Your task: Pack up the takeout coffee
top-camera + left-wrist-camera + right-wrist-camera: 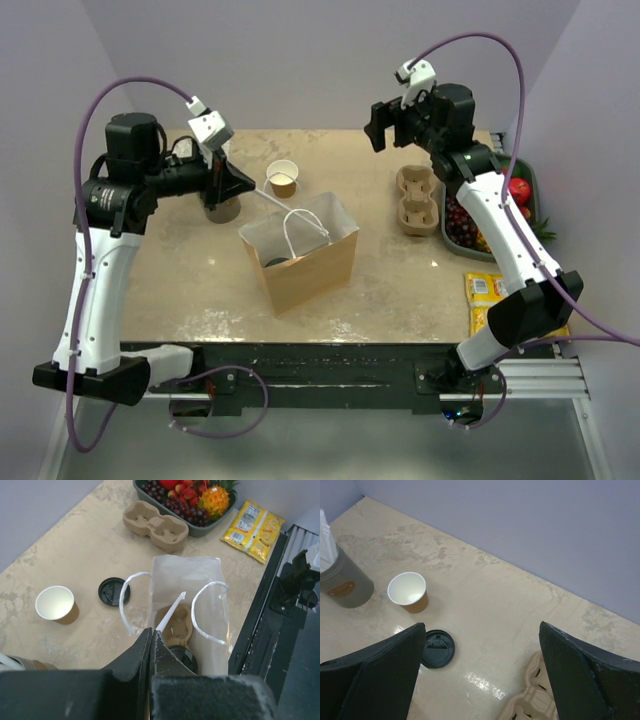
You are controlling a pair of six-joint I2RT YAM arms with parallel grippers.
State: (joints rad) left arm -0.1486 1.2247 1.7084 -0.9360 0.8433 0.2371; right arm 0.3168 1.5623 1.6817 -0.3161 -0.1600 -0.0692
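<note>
The coffee (pixel 184 657), a small cup of which only the round glossy black lid shows, sits deep inside the upright brown paper bag (pixel 310 270), in one well of a moulded pulp holder (pixel 172 625). The left gripper (pixel 151 635) is pinched tight on a thin white straw (pixel 172 611) slanting into the bag's mouth. The right gripper (pixel 482 626) hangs wide apart, holding nothing, over a loose black lid (pixel 437 648) and a lidless paper cup (pixel 409 591).

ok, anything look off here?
Loose black lid lies flat on the table beside the lidless cup, on no cup. Left gripper pinches a straw slanting into the bag. Nothing spilled.
</note>
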